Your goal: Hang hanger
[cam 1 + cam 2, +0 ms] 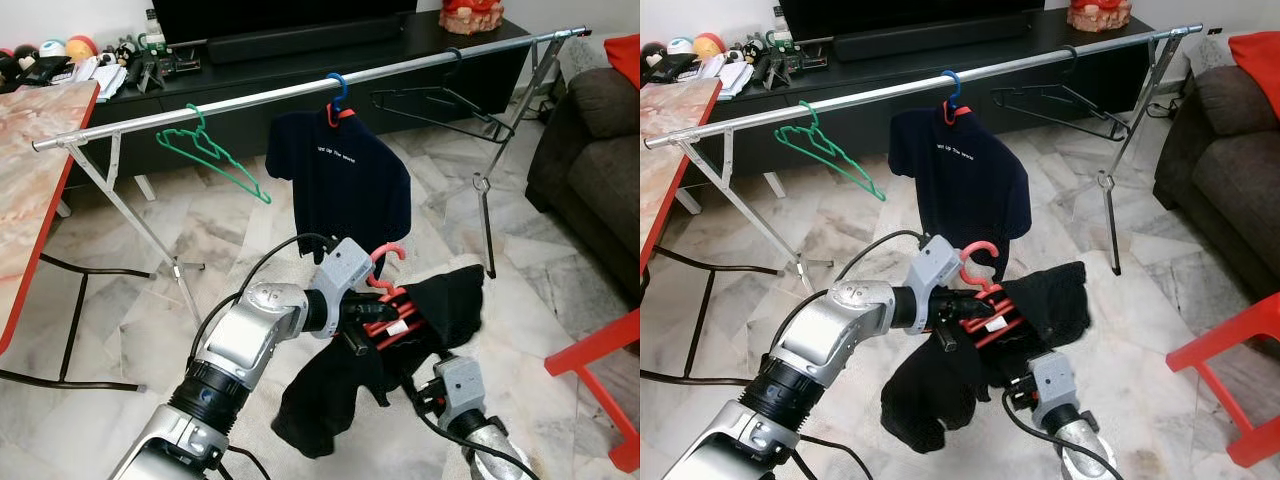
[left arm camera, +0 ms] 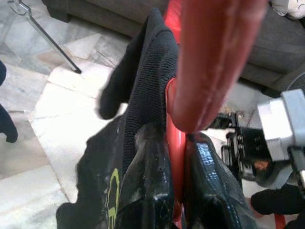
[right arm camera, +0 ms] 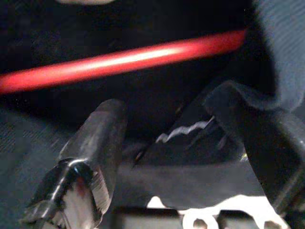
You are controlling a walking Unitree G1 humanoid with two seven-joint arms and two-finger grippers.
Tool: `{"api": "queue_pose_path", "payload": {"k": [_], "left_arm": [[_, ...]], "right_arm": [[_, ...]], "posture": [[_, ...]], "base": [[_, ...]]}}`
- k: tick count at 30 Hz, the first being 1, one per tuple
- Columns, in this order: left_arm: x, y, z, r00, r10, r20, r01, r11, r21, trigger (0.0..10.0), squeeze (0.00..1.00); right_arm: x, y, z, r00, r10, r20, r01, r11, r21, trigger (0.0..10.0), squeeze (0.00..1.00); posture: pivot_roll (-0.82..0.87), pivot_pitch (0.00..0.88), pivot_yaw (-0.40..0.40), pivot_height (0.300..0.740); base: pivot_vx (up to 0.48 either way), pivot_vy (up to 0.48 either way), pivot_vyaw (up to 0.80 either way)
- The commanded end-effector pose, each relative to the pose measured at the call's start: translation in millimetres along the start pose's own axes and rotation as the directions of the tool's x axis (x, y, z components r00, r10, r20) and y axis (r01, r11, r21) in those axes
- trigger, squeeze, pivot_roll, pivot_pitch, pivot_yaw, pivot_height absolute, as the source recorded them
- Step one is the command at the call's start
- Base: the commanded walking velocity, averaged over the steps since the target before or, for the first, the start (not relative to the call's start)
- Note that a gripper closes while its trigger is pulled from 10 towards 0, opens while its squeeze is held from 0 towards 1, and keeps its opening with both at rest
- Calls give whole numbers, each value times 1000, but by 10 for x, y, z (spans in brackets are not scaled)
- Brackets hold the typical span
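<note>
My left gripper [image 1: 372,318] is shut on the neck of a red hanger [image 1: 388,262], and a black garment [image 1: 450,300] is draped on that hanger, low in front of me. In the left wrist view both fingers [image 2: 147,191] pinch the red hanger [image 2: 209,57]. My right gripper [image 1: 420,385] is just below, open, its fingers [image 3: 95,143] spread in the black cloth under the hanger's red bar [image 3: 119,59]. Beyond stands a silver clothes rail [image 1: 260,97].
On the rail hang a green hanger [image 1: 210,155], a navy T-shirt [image 1: 340,180] on a blue hanger, and a black hanger [image 1: 440,105]. A marble-top table [image 1: 30,170] stands left, a dark sofa [image 1: 600,150] and a red chair [image 1: 610,360] right, a TV cabinet [image 1: 300,70] behind.
</note>
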State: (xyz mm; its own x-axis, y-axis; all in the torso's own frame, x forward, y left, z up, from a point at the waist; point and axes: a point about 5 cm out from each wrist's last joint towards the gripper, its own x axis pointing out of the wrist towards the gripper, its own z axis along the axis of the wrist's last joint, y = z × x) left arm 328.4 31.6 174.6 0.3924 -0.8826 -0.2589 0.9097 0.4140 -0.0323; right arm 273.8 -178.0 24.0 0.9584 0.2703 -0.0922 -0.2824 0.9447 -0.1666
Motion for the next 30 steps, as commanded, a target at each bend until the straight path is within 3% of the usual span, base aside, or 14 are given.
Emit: {"api": "queue_pose_path", "payload": {"k": [1, 10, 18, 30], "left_arm": [[-7, -23, 69, 1000, -22, 18, 22, 1000, 11, 10000, 0], [-41, 27, -22, 1000, 10, -13, -10, 1000, 2, 10000, 0], [-23, 58, -44, 999, 33, -22, -33, 999, 6, 10000, 0], [-22, 82, -51, 998, 49, -26, -49, 999, 11, 10000, 0]], "right_arm": [[-33, 18, -24, 1000, -17, 1, 17, 1000, -2, 10000, 0], [-68, -46, -16, 984, -174, 30, 175, 984, -41, 10000, 0], [-84, -40, -98, 976, -214, -38, 213, 977, -19, 10000, 0], [-94, -39, -129, 969, -240, -63, 241, 971, 5, 10000, 0]], "posture": [[-94, 193, 80, 740], [-98, 192, 81, 740], [-106, 195, 77, 740], [-103, 186, 72, 740]], "base": [[0, 0, 0], [0, 0, 0], [0, 0, 0], [0, 0, 0]]}}
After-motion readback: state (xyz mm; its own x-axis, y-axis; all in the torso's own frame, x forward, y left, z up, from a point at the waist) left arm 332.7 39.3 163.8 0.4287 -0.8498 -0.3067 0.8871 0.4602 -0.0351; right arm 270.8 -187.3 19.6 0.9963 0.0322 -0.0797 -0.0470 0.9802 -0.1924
